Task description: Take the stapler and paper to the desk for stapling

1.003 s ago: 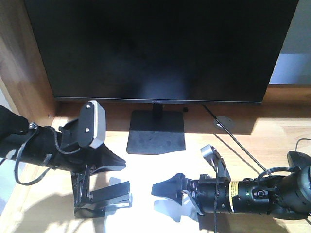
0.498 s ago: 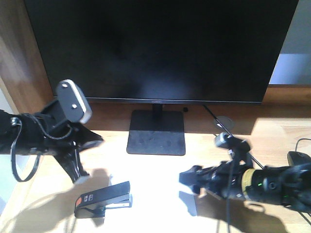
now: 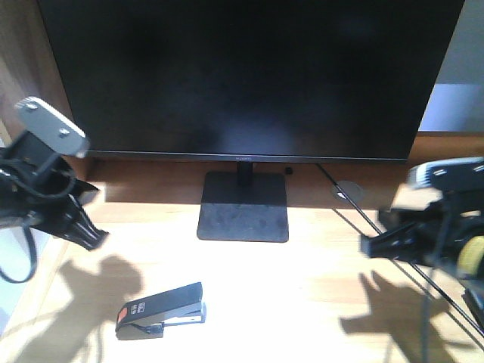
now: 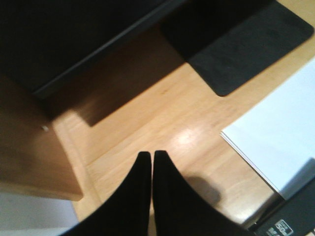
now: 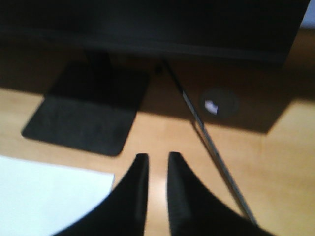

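- Since half a second ago we have drawn both arms back: the left hand (image 3: 89, 236) has pulled off to the left edge, away from the stapler (image 3: 162, 309), and the right hand (image 3: 368, 246) has retreated to the right edge.
- The stapler lies alone on the worktop (image 3: 318, 295), in front of the monitor (image 3: 249, 76) and left of its stand (image 3: 243, 206) (orange-red patch facing up).
- In our left wrist view the left hand's fingers (image 4: 170, 196) are pressed together, holding nothing.
- In our right wrist view the right hand's fingers (image 5: 184, 196) stand a narrow gap apart, holding nothing.
- The paper (image 4: 275, 142) lies flat on the worktop near the stand; glare washes it out in the front view.
- A cable (image 5: 211, 147) runs past the right hand.
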You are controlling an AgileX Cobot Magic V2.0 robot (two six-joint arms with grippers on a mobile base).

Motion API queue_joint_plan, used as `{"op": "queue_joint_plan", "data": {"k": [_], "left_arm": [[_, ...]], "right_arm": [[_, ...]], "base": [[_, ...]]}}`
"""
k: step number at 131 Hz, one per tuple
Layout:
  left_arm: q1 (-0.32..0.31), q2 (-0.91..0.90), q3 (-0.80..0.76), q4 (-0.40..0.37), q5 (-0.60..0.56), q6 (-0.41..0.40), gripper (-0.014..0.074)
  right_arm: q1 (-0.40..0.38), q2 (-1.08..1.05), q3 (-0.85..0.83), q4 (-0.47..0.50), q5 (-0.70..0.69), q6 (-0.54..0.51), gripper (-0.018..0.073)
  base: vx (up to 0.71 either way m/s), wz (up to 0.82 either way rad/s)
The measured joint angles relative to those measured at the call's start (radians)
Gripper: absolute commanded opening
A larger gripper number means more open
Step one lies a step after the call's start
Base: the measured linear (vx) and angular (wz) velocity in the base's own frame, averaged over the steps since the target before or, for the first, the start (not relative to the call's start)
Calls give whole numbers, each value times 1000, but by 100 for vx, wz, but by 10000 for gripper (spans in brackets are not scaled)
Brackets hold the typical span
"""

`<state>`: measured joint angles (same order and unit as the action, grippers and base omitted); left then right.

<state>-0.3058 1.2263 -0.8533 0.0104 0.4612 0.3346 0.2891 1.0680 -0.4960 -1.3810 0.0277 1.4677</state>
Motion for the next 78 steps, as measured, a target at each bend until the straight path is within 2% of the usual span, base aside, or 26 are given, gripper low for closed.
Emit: {"op": "queue_joint_plan", "data": {"k": [6,20,53,78], "left_arm": [[0,-20,0,30,3,-50,-6],[0,-69,0,51,5,-86,-6],[0,-215,0,57,6,-94,-6],[0,-328,0,57,5,-94,-6]], "right_arm": [[0,-49,0,-6,2,0,-11],[0,-145,3,-10,2,-2,-9],[0,-348,27,-12,4,-20,-7],[0,-538,128,-17,4,-20,-7]], "base": [[0,0],[0,0],[0,0],[0,0]]}}
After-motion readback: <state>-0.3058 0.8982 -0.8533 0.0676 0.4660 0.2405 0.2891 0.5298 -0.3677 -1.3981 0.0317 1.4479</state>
